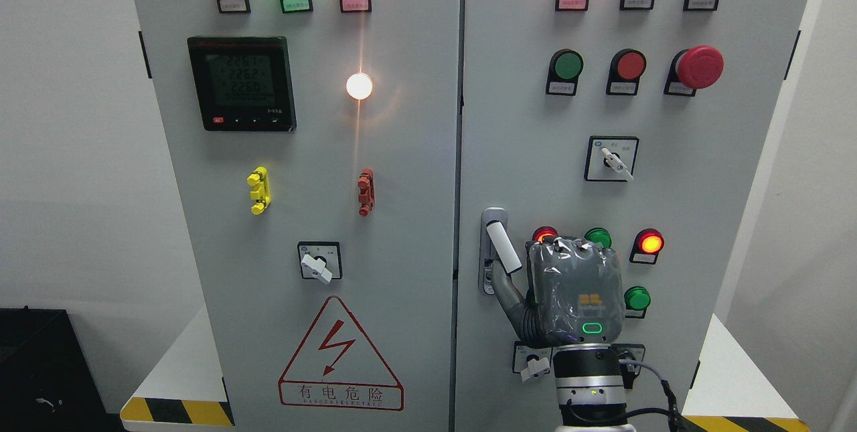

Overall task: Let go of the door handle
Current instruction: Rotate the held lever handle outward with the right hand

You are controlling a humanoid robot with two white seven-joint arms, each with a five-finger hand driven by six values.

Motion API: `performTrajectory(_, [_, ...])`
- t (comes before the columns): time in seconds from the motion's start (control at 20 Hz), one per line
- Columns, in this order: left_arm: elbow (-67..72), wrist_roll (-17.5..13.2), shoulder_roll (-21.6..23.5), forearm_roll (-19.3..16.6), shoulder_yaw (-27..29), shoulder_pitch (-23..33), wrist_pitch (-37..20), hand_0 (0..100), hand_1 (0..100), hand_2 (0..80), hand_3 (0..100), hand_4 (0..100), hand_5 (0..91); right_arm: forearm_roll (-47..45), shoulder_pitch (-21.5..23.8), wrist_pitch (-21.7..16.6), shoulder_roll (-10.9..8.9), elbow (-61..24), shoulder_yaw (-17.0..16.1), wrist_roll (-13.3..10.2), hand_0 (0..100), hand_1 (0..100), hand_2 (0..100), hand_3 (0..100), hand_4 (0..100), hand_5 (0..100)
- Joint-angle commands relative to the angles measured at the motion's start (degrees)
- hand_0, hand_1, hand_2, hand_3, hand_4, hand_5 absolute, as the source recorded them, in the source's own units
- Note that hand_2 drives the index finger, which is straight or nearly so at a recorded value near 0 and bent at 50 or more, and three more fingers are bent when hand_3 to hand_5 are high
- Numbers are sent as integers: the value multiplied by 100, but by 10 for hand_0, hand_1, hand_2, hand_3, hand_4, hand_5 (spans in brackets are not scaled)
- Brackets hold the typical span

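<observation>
1 hand shows in the head view: the right hand (574, 291), its arm rising from the bottom edge right of the middle, back toward the camera. Its thumb (507, 293) reaches left to the base of the door handle (503, 247), which tilts out from its plate on the right cabinet door (703, 171); whether the other fingers are curled cannot be told.

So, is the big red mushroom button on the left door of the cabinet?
No, the red mushroom button sits on the right door, at its upper right.
</observation>
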Motion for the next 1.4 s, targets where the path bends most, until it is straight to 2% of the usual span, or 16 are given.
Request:
performTrajectory(0.0, [0, 2, 0, 4, 0, 97, -4, 120, 556, 0, 0, 0, 0, 10, 1, 27, -5, -40, -3, 37, 516, 488, 990, 1000, 1000, 1000])
performTrajectory(1.35, [0, 2, 0, -5, 0, 97, -4, 120, 556, 0, 0, 0, 0, 27, 1, 106, -40, -190, -11, 37, 494, 478, 988, 1000, 1000, 1000])
